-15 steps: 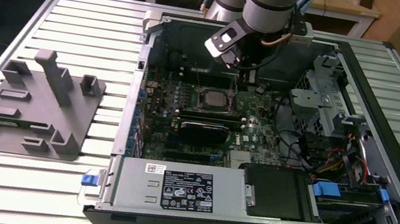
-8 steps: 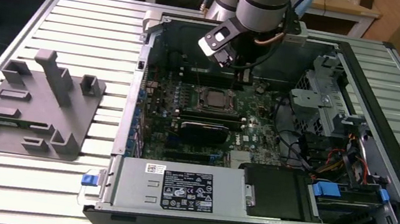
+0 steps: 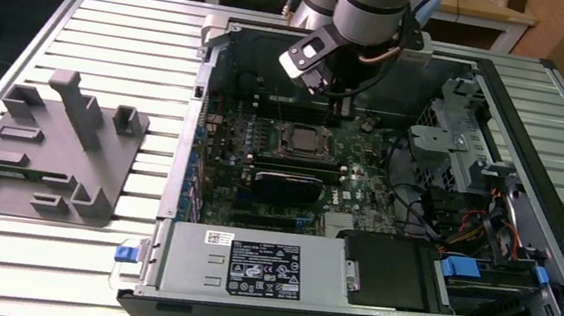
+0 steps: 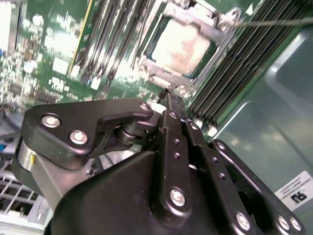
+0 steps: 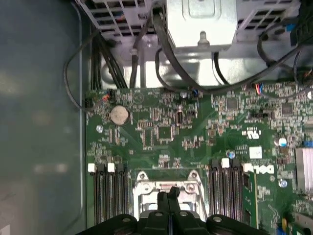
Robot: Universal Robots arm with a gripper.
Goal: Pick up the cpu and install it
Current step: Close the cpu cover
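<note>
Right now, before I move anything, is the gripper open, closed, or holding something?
Gripper: jaws closed, nothing seen between them; the cpu lies in the socket beyond the tips.

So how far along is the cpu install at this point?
Done, it seems: the cpu lies in the motherboard socket, silvery top up, inside the metal frame. In hand: nothing; the gripper is shut and empty, its tips near the socket. Left: I cannot tell whether the thin lever is latched.

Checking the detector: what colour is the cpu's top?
Pale silvery; the cpu shows best in the second wrist view.
</note>
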